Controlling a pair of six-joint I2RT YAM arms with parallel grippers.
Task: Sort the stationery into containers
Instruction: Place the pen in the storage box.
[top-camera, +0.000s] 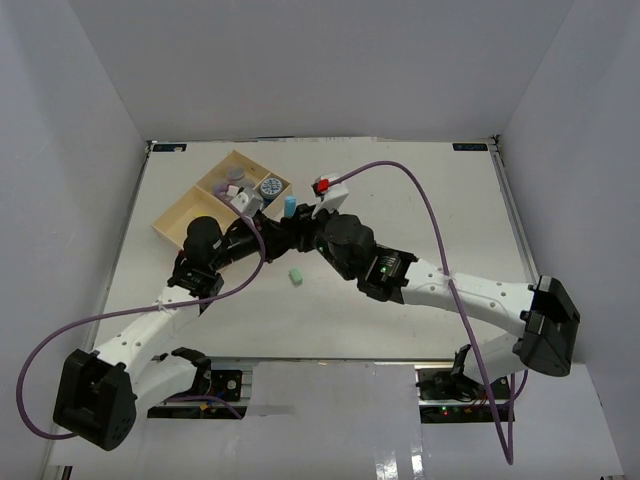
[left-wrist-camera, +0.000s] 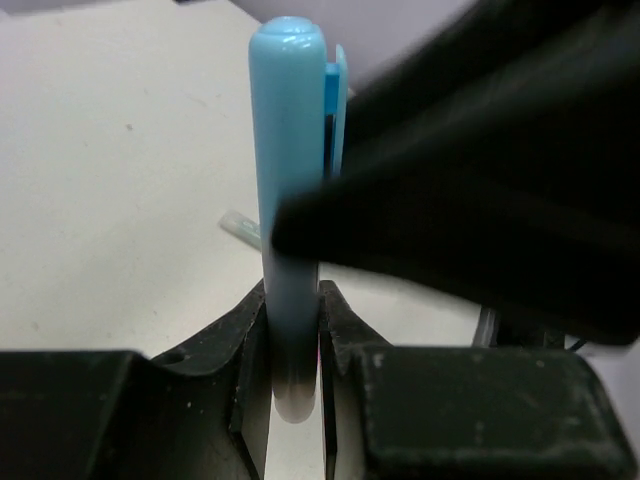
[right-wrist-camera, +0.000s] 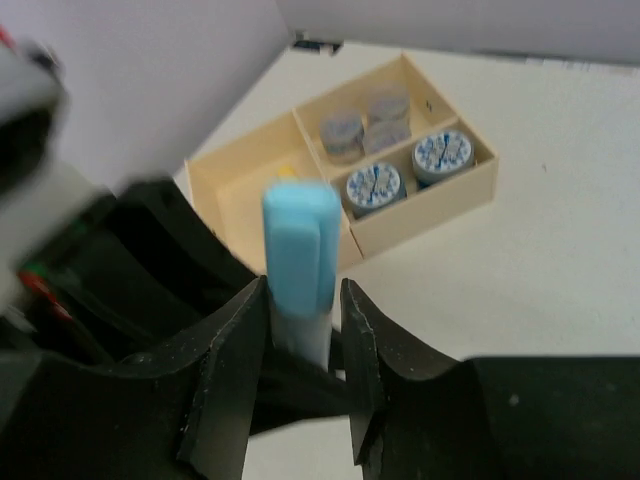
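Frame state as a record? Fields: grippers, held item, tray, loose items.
left gripper: shut on blue stick
right gripper: opening around the same blue stick, higher up
tray: grey rolls in one small compartment, patterned rolls in the other
loose: green piece on table
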